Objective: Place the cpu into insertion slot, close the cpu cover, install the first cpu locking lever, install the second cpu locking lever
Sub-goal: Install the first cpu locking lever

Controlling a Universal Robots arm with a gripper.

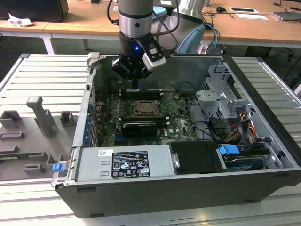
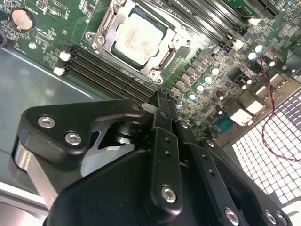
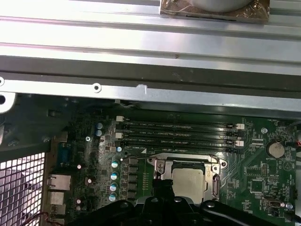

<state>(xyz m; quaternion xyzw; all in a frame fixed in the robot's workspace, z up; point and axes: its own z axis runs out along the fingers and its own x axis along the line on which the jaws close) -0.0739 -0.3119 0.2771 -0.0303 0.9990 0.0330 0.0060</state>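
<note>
Inside the cpu cover [image 2: 106,23], cpu [image 2: 140,38], pale silver, square, flat

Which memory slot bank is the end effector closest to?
The memory slot bank behind the cpu in the exterior view; the end effector hangs over it.

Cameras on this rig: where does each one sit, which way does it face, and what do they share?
Exterior view: off the arm, above the open computer case, looking down into it; shows the arm and claw.
First wrist view: on the arm, facing the circuit board; claw in the foreground.
Second wrist view: on the arm, looking along the claw at the circuit board.
Shared: both wrist views show the chip and memory slots.
</note>
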